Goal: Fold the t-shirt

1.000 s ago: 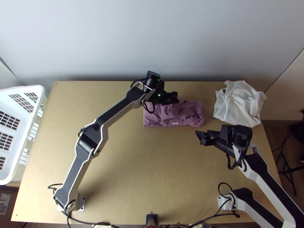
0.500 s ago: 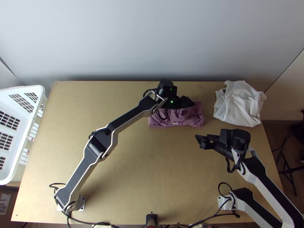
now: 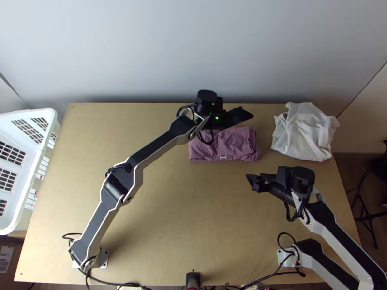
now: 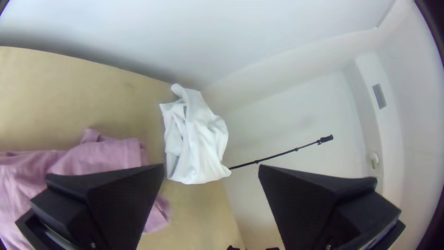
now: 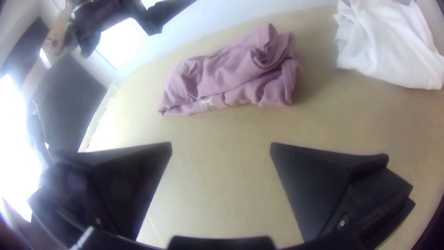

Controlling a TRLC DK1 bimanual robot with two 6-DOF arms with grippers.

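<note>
Mauve t-shirt (image 3: pixel 234 142) — folded oblong, wrinkled, flat on table (image 3: pixel 193 208)

And here's your t-shirt (image 3: pixel 234 140), dusty mauve-pink, with a small whitish mark (image 3: pixel 223 157) on it! Over there you've got plain white cloth (image 3: pixel 307 133), and your table (image 3: pixel 193 208) is warm tan. Your basket (image 3: pixel 36 112) comes in white, patterned with grids of openings. Green lights (image 3: pixel 217 118) glow on your black left gripper (image 3: pixel 245 115); your right gripper (image 3: pixel 254 179) is black too, a fine dotted pattern across one pad (image 5: pixel 319 178).
</note>
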